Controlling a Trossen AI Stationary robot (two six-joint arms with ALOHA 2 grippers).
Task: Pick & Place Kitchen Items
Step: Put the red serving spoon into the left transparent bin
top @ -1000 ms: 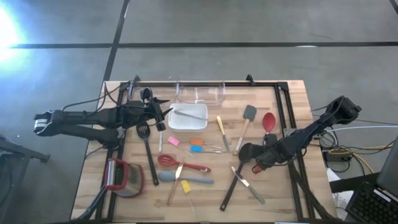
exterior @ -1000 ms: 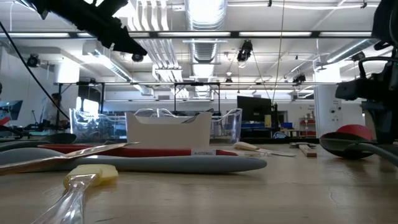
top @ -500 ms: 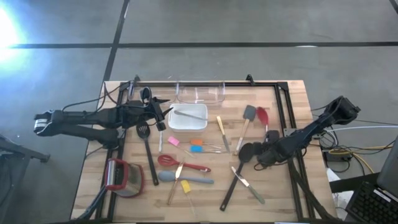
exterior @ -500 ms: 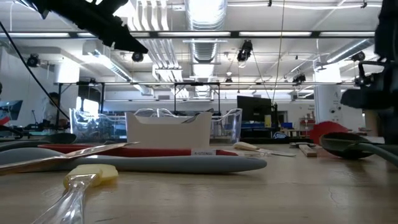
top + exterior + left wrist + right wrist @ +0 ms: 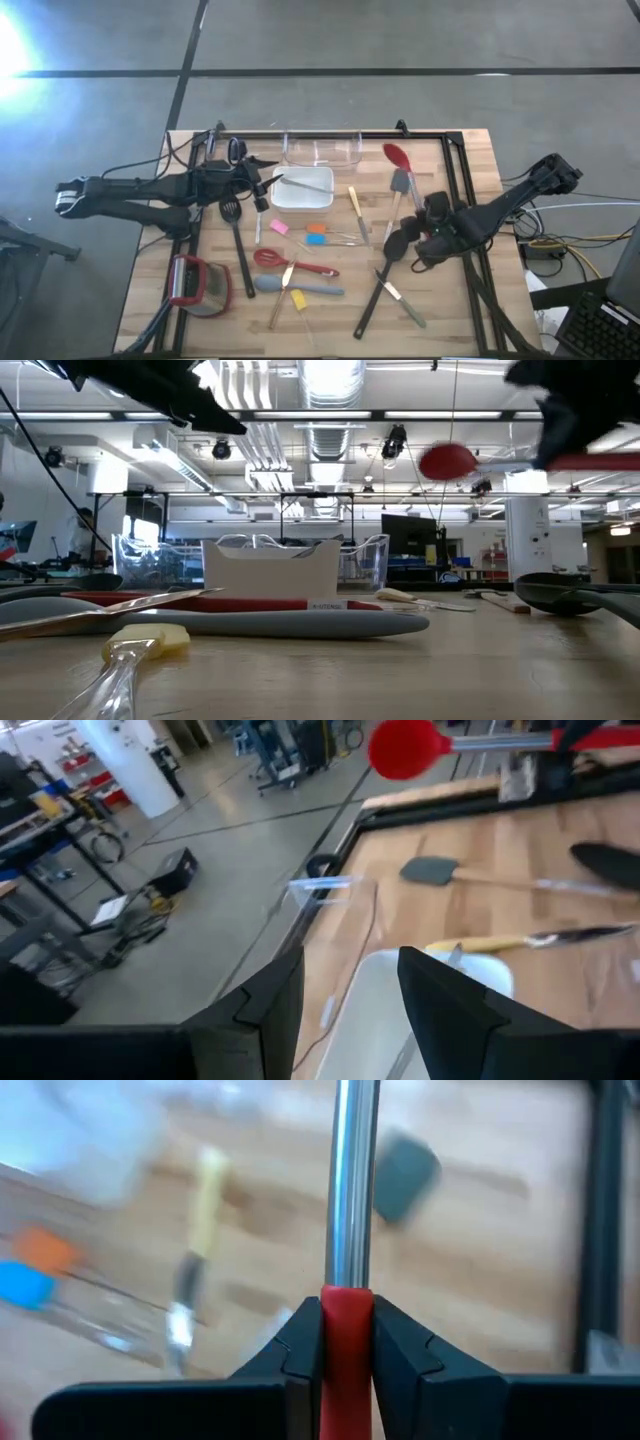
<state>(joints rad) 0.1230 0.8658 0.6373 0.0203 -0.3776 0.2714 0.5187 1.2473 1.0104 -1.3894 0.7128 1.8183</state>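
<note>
My right gripper (image 5: 426,212) is at the table's right, shut on a red spoon with a metal shaft. The spoon's red bowl (image 5: 396,156) points toward the far edge and shows high above the table in the low view (image 5: 448,461) and in the left wrist view (image 5: 405,747). My left gripper (image 5: 262,187) hovers open at the left edge of the white square dish (image 5: 310,200), with nothing between its fingers (image 5: 270,1010). A metal utensil (image 5: 298,182) lies in the dish. My right gripper pinches the spoon's red handle part (image 5: 347,1342) between its two fingers, where the metal shaft (image 5: 350,1190) begins. The fingers lie along the handle, slanting down from the near right. The spoon is lifted clear of the table, about level, with its bowl away from the gripper.
On the table lie a grey spatula (image 5: 400,183), black spoon (image 5: 395,245), wooden-handled knives (image 5: 398,298), black slotted turner (image 5: 236,240), red slotted spoon, grey-blue spatula (image 5: 295,288) and small coloured pieces (image 5: 316,237). A clear tub (image 5: 322,150) stands behind the dish. A red-and-grey gadget (image 5: 198,285) sits near left.
My right gripper has risen and rolled its wrist, taking the red spoon with it. The spoon lay on the table beside the black spoon; now it is lifted clear, with its bowl swung up and toward the far edge.
</note>
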